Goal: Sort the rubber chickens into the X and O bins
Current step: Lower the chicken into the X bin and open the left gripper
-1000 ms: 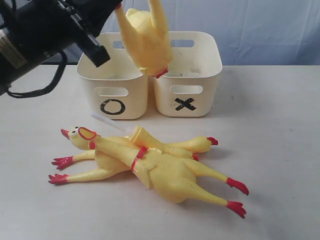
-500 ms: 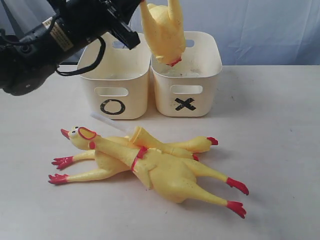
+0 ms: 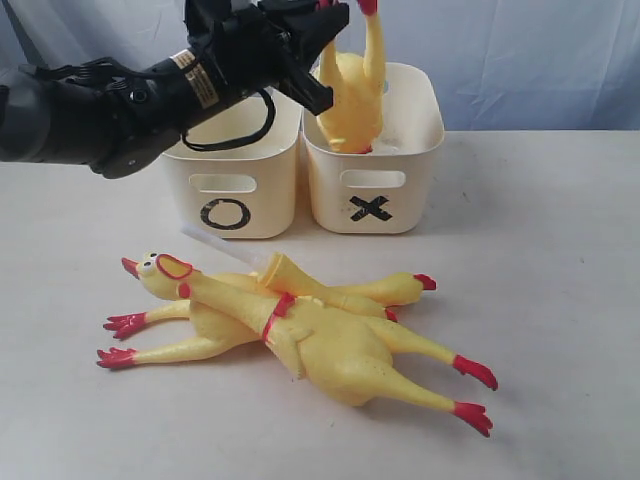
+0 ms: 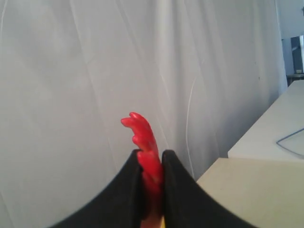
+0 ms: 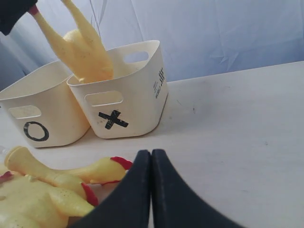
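Note:
My left gripper [image 3: 325, 12] reaches across from the left and hangs above the X bin [image 3: 420, 190]. It is shut on the red foot [image 4: 142, 133] of a rubber chicken [image 3: 352, 110]. That chicken hangs head down with its lower body inside the X bin. The O bin [image 3: 260, 205] stands touching the X bin on its left. A pile of rubber chickens [image 3: 330, 340] lies on the table in front of the bins. My right gripper [image 5: 151, 154] is shut on nothing, low over the table beside the pile [image 5: 42, 180], facing the X bin [image 5: 142, 95].
The black left arm [image 3: 110, 100] stretches over the O bin. A pale curtain [image 3: 520, 50] hangs behind the bins. Bare white table [image 3: 540, 260] lies to the right of the bins and the pile.
My left gripper has carried the hanging chicken to the right, from over the seam between the bins to over the X bin, and lowered it head first into that bin.

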